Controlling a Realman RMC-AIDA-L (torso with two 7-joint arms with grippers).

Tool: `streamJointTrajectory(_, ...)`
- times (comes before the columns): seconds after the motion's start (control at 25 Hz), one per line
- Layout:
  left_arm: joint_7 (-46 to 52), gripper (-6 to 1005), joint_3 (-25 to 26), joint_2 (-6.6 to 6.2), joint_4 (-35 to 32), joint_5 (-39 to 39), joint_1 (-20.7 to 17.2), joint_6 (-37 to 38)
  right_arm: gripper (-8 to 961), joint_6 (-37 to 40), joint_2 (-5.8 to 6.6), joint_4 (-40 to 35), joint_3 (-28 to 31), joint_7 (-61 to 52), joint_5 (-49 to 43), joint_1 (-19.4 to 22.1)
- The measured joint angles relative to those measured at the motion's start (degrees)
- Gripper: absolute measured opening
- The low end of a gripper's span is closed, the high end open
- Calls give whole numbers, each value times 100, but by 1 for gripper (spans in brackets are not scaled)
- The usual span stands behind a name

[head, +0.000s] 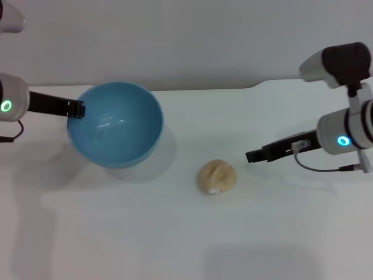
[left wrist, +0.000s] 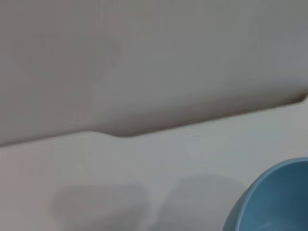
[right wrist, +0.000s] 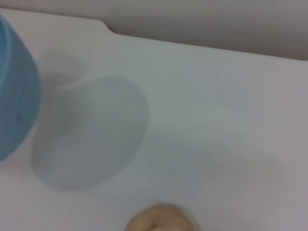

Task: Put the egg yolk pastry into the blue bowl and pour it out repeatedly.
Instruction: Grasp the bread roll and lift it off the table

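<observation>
The blue bowl (head: 116, 125) hangs tilted above the table at the left, its empty inside facing me. My left gripper (head: 77, 109) is shut on the bowl's left rim. Part of the bowl also shows in the left wrist view (left wrist: 274, 202) and the right wrist view (right wrist: 14, 96). The egg yolk pastry (head: 217, 177) lies on the table to the right of the bowl, and its top shows in the right wrist view (right wrist: 159, 219). My right gripper (head: 254, 156) hovers just right of the pastry, pointing at it and not touching it.
The white table (head: 175, 233) has its far edge against a pale wall, with a small step in that edge at the back right (head: 256, 86). The bowl casts a shadow on the table below it (right wrist: 91, 134).
</observation>
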State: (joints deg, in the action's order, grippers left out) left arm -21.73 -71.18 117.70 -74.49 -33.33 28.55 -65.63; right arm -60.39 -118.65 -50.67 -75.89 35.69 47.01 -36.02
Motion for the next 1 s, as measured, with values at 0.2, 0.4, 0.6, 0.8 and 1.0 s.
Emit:
streamJointTrajectory(0.2,21,25,3,-6,-83,101,83,-515,444,493,-30,450,-481,-35,185,-252)
streamJointTrajectory(0.4,109,26,-50,19,-211,281,95,-643,445,830,-35,526,-923,-45,509,-311)
streamJointTrajectory(0.6,205,26,-209,18,-239,295,98,-662,444,1131,-44,762,-1333,-69,798,-392)
streamJointTrajectory(0.8,212,25,-271,19,-250,300,138,-673,444,1298,-45,1140,-1560,-128,870,-572)
streamJointTrajectory(1.0,220,25,-324,17,-251,301,197,-677,444,1453,-45,1204,-1594,-131,872,-577)
